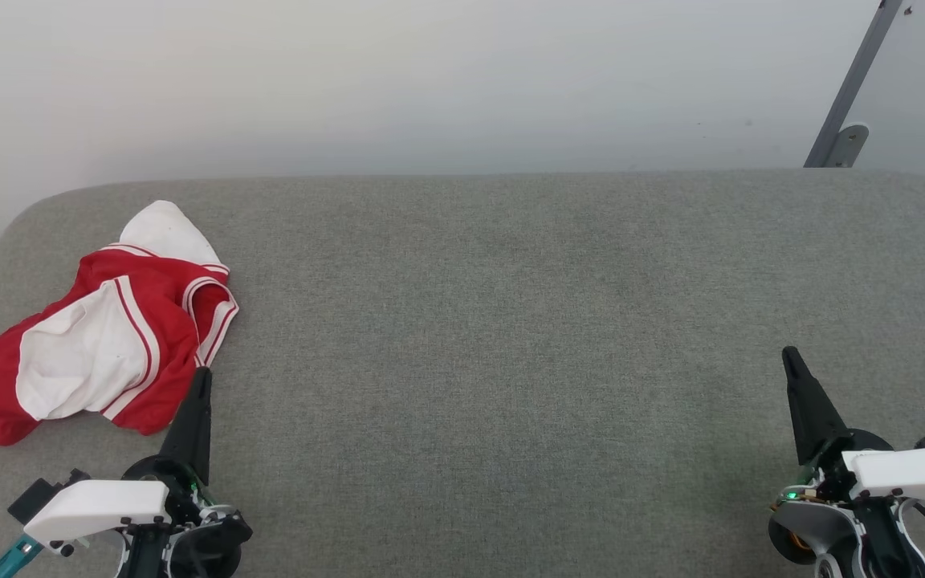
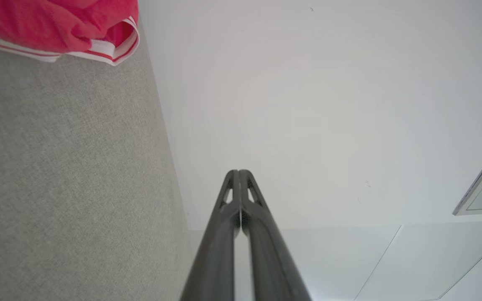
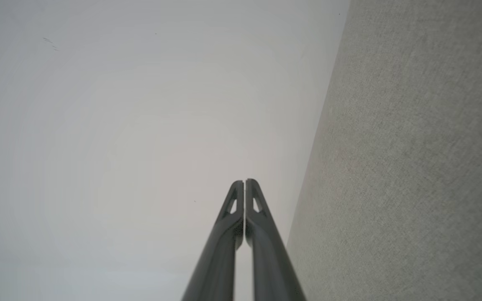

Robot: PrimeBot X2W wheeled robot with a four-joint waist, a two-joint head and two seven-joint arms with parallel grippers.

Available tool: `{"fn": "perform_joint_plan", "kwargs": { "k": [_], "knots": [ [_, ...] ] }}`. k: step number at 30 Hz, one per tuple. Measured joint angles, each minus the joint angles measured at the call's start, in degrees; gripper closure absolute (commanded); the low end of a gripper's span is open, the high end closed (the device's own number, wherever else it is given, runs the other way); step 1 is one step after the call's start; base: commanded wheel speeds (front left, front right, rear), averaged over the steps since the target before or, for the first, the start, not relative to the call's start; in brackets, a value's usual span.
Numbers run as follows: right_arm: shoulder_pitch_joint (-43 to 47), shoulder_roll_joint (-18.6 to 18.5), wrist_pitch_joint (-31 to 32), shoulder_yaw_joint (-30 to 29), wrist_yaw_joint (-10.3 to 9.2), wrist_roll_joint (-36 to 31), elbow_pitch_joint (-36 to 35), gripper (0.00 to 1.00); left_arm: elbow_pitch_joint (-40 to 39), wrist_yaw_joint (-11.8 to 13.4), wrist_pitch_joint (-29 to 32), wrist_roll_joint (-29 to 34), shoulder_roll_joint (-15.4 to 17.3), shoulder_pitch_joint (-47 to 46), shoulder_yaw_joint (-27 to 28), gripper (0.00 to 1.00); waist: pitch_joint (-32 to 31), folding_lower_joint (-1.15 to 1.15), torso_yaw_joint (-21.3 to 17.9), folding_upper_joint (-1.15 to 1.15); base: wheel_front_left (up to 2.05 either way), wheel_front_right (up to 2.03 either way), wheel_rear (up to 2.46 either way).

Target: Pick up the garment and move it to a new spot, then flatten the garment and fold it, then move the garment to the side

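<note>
The garment (image 1: 101, 333), red with white panels and striped trim, lies crumpled at the far left of the grey padded surface (image 1: 511, 321). Its numerals are hidden in the folds. My left gripper (image 1: 204, 372) is shut and empty, its tip just right of the garment's near hem, apart from the cloth. In the left wrist view the garment (image 2: 57, 25) fills the upper left corner, and the left gripper (image 2: 239, 171) shows both fingers pressed together. My right gripper (image 1: 789, 352) is shut and empty at the lower right, far from the garment; the right gripper (image 3: 244, 180) points toward the wall.
A pale wall (image 1: 430, 80) rises behind the surface's rounded far edge. A grey metal strut with a bracket (image 1: 848, 104) leans at the upper right. Bare grey surface stretches between my two grippers.
</note>
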Motion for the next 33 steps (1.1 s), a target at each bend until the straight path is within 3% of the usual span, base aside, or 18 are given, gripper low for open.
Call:
{"fn": "perform_joint_plan", "kwargs": {
  "k": [33],
  "knots": [
    [0.0, 0.0, 0.0, 0.01, 0.0, 0.01, -0.02, 1.0, 0.0, 0.0, 0.0, 0.0, 0.01, 0.0, 0.0, 1.0, 0.0, 0.0, 0.0, 0.0, 0.0, 0.0, 0.0]
  ]
}}
